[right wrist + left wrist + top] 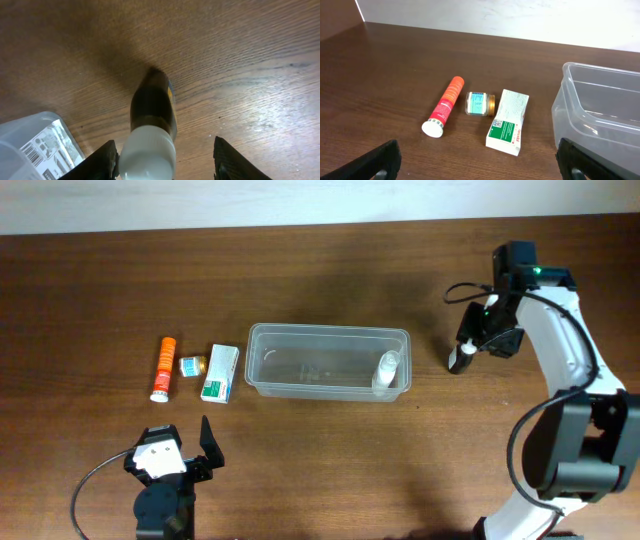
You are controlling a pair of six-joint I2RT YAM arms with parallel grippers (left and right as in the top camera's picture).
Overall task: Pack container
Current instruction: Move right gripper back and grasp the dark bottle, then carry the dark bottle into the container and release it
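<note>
The clear plastic container [330, 330] sits mid-table, with a small white bottle [386, 372] standing in its right end. It also shows in the left wrist view [600, 95] and the right wrist view [20, 132]. A brown bottle with a white cap [459, 359] stands on the table right of the container. My right gripper [165, 160] is open, its fingers either side of that bottle's cap [148, 150], the left finger close to it. My left gripper [185, 452] is open and empty near the front left edge.
Left of the container lie an orange tube [445, 105], a small jar with a blue label [480, 103] and a green-and-white box [508, 121]. In the overhead view the box [220, 373] lies closest to the container's left wall.
</note>
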